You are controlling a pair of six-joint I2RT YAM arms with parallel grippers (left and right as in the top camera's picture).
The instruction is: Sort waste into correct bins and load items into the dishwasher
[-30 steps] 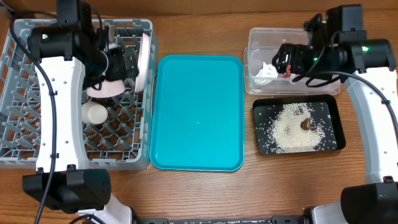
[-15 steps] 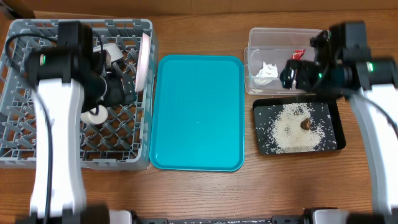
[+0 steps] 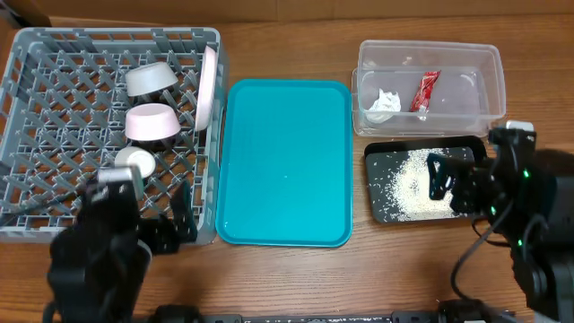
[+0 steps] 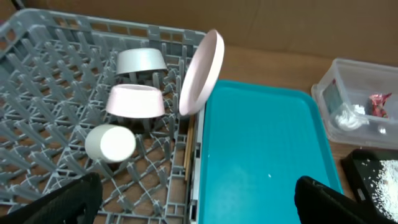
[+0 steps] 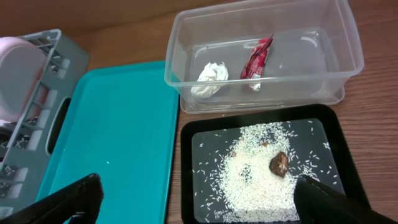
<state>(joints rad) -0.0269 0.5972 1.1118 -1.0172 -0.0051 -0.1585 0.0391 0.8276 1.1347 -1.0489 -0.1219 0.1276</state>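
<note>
Basically done-looking: left tool [image 4: 198,185] and right tool [image 5: 198,182] both hang spread wide and empty, while the plate [image 3: 209,85] stands on edge inside the grey rack [image 3: 54,36], likely stiff, slick and breakable, so I'd pinch its upper rim, not the face.

Glossy clear plastic tub [image 5: 311,50] on matt wood-grain table [image 5: 376,124].
</note>
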